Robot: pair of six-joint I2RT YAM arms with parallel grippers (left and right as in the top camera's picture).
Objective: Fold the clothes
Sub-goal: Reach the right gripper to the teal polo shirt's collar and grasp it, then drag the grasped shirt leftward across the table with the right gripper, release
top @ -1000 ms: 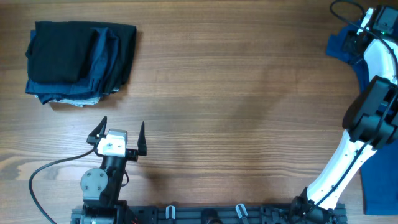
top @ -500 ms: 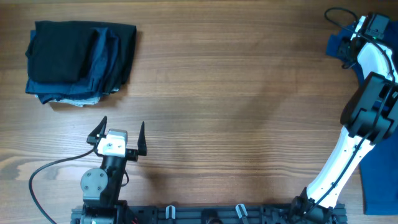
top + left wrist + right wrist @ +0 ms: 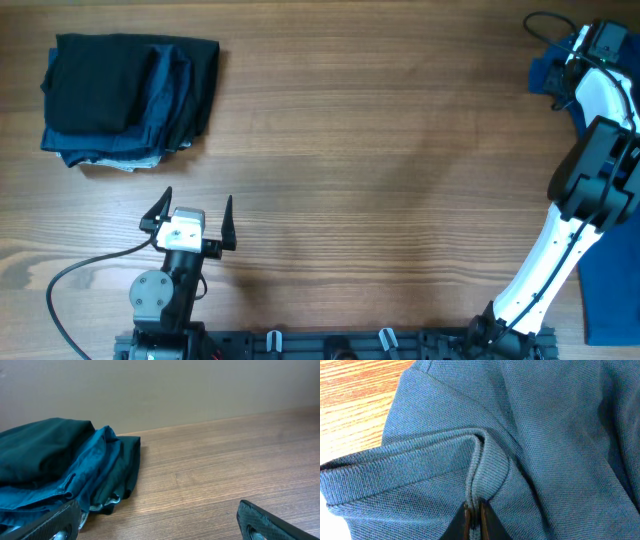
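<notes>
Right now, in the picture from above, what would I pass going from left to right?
Clothes pile → left fingers → blue shirt. The right arm lies across the shirt, so it has no clear place in the line.

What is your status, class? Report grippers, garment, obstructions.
Left gripper open, idle near its base. Right gripper shut on blue shirt at its ribbed edge, far right corner. Dark folded pile far left, out of the way.
</notes>
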